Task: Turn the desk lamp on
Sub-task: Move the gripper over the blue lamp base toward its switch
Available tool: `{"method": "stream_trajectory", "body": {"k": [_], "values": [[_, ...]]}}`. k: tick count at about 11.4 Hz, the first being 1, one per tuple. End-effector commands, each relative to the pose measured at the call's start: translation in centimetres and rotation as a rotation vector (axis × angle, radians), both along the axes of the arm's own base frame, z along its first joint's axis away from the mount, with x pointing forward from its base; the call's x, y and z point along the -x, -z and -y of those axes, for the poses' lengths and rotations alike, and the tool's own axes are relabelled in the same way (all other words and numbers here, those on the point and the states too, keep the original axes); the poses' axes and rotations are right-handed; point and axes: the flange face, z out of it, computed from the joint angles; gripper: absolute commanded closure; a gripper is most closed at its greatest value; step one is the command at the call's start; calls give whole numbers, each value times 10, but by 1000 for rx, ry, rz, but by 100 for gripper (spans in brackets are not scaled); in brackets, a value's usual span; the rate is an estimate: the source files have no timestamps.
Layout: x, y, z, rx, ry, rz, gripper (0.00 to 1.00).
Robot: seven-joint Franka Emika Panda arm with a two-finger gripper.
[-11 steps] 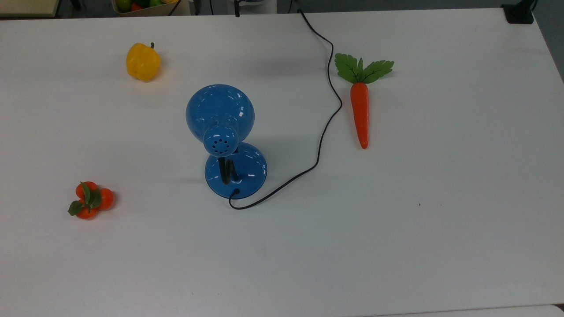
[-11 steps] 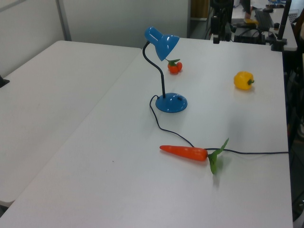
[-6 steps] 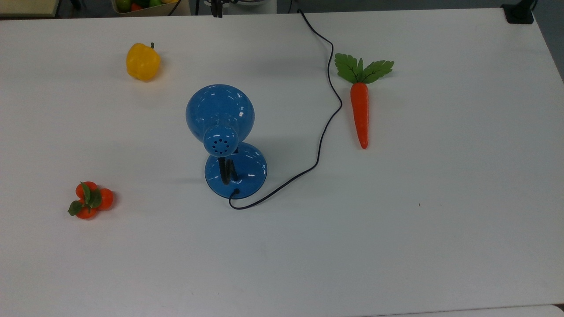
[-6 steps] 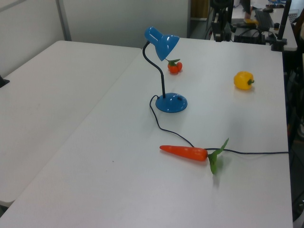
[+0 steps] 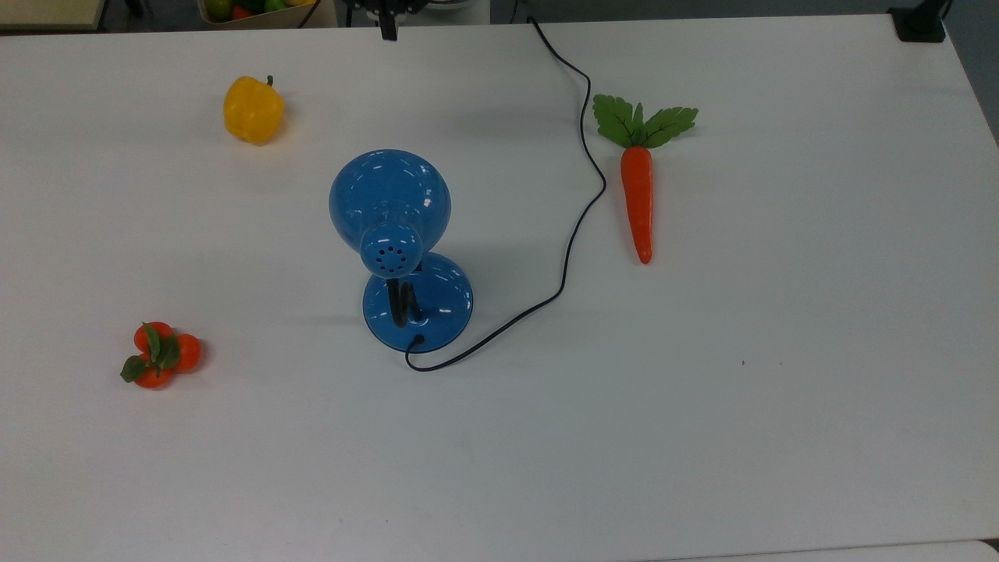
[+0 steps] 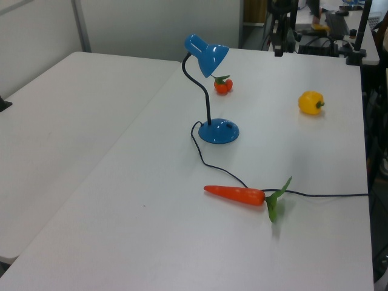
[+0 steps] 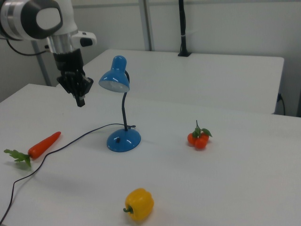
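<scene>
The desk lamp stands mid-table, with a glossy blue dome shade (image 5: 389, 195), a perforated cap, a black bendy neck and a round blue base (image 5: 417, 306). Its thin black cord (image 5: 581, 203) runs off the far edge. The lamp's shade (image 7: 114, 80) looks unlit, and the base (image 7: 123, 140) has a small dark switch on top. My gripper (image 7: 80, 97) hangs above the table to the right view's left of the shade, apart from it, fingers together and holding nothing. Its tip (image 5: 388, 31) pokes in at the top view's upper edge, and the gripper (image 6: 277, 48) hangs over the far table end.
A yellow pepper (image 5: 252, 109), an orange carrot (image 5: 638, 199) with green leaves, and a cluster of small red tomatoes lie spread around the lamp. A bin of fruit (image 5: 234, 9) sits beyond the far edge. A second table (image 6: 54, 121) adjoins at the left view's left.
The gripper tip has shifted and come a little further into the top view over the far table edge. The lamp and the fruit have not moved.
</scene>
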Motion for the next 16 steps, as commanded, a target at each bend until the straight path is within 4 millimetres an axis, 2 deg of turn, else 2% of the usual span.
{"method": "stream_trajectory", "body": {"k": [1, 5, 7, 8, 12, 13, 16], "values": [[0, 48, -7, 12, -29, 2, 100], [1, 101, -12, 10, -42, 8, 100], [-2, 141, -23, 13, -60, -3, 100], [-4, 153, -24, 14, -61, -3, 100], [-20, 215, -24, 20, -73, 57, 100], [-27, 227, -23, 21, -75, 83, 100], [-45, 236, -24, 18, -86, 196, 100]]}}
